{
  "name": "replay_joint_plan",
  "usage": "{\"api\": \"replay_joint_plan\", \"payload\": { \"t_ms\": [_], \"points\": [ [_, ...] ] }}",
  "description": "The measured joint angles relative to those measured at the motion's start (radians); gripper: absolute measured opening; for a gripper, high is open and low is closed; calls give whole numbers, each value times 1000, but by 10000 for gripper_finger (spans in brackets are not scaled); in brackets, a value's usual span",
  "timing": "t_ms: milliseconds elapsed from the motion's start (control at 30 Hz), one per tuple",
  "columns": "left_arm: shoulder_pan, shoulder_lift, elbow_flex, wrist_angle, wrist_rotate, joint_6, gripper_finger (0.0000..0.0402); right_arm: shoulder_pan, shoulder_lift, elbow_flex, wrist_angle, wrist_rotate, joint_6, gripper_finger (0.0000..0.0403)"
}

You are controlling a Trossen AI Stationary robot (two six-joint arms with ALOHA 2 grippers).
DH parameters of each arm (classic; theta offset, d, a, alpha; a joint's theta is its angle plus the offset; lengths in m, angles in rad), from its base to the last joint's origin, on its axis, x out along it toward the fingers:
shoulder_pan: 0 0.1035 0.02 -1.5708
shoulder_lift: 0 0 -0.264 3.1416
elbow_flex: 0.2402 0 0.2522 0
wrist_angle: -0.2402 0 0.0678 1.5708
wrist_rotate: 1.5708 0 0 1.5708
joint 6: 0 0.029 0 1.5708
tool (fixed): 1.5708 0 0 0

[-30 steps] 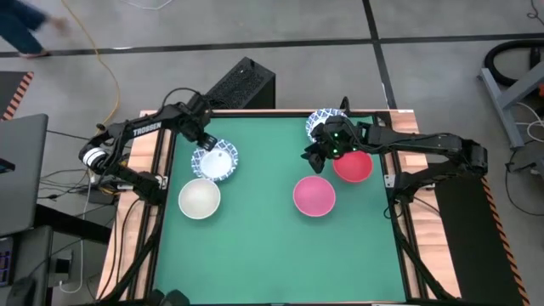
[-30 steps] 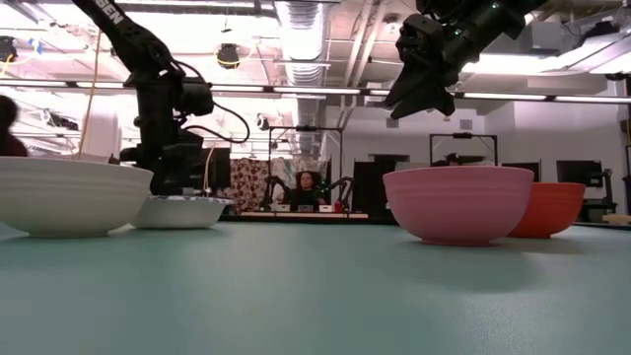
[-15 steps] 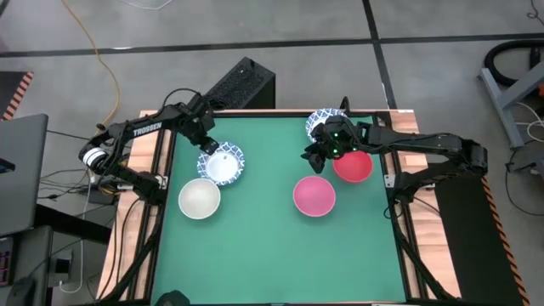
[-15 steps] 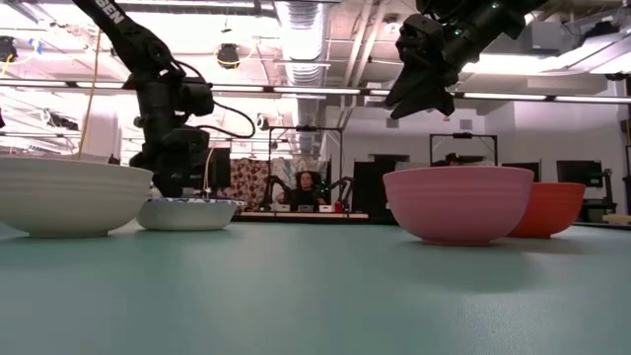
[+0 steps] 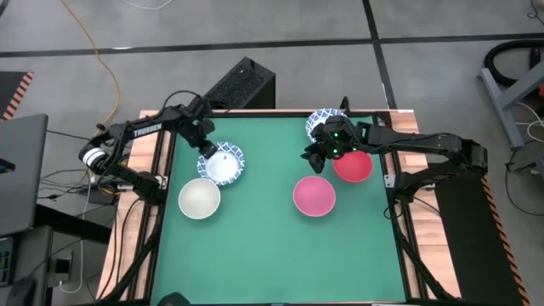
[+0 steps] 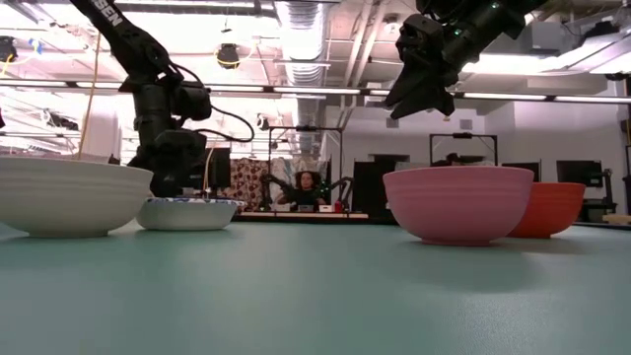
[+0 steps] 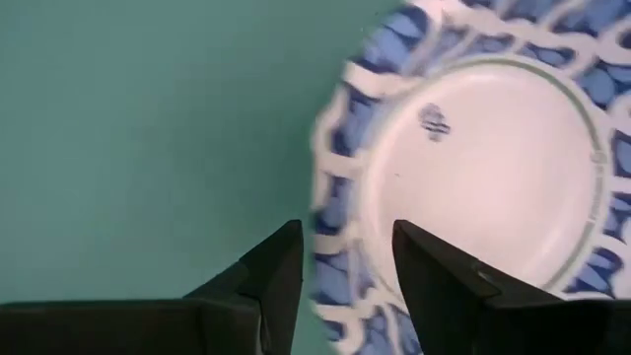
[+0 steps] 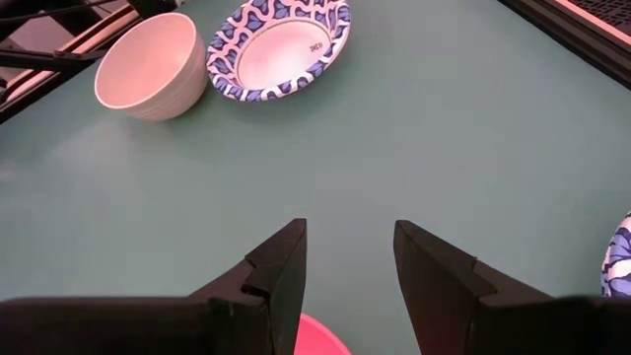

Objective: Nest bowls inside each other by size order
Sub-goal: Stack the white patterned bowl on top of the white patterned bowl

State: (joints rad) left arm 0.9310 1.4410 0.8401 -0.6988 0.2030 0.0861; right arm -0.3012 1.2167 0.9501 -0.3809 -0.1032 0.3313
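Five bowls show on the green table (image 5: 263, 246). On the left side sits a blue-patterned bowl (image 5: 221, 163), shallow and white inside, with nothing in it that can be made out; whether it is one bowl or a stack cannot be told. Just at its 7 o'clock stands the plain off-white bowl (image 5: 200, 198), empty. On the right side the pink bowl (image 5: 314, 195) stands empty, with the red bowl (image 5: 353, 165) close at its 1 o'clock, partly under the right arm. A second blue-patterned bowl (image 5: 321, 122) lies at the far edge of the table, at 11 o'clock from the red one.

The left gripper (image 5: 205, 144) is at the patterned bowl's rim at 10 o'clock; in the left wrist view its fingers (image 7: 271, 271) stand spread astride the rim, pinching nothing. The right gripper (image 5: 316, 153) hangs above the table between the pink bowl and the far patterned bowl, its fingers (image 8: 281, 261) parted and empty.

The middle of the table between the two groups is open, and so is the whole near half
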Motion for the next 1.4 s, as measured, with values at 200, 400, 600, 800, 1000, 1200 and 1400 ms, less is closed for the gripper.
{"api": "replay_joint_plan", "payload": {
  "t_ms": [200, 400, 600, 800, 1000, 1200, 1400],
  "points": [
    [4, 0, -45, 19, -6, 0, 151, 0, 0, 0, 0, 0, 0, 175],
    [5, 0, -75, 52, -2, -16, 148, 0, 0, 0, 0, 0, 0, 175],
    [5, 0, -75, 58, 2, -41, 83, 2, 0, -2, 5, 56, 20, 175],
    [-2, 0, -75, 71, 37, -74, 10, 0, 0, -45, -1, 213, 136, 175],
    [-33, -1, -40, 83, 92, -140, 3, -9, 0, -46, 23, 219, 193, 175],
    [-91, -2, 32, 136, 92, -203, 2, 1, 0, -46, 111, 212, 219, 175],
    [-146, -2, 123, 148, 92, -229, 2, 15, 0, -46, 148, 204, 220, 175]
  ]
}}
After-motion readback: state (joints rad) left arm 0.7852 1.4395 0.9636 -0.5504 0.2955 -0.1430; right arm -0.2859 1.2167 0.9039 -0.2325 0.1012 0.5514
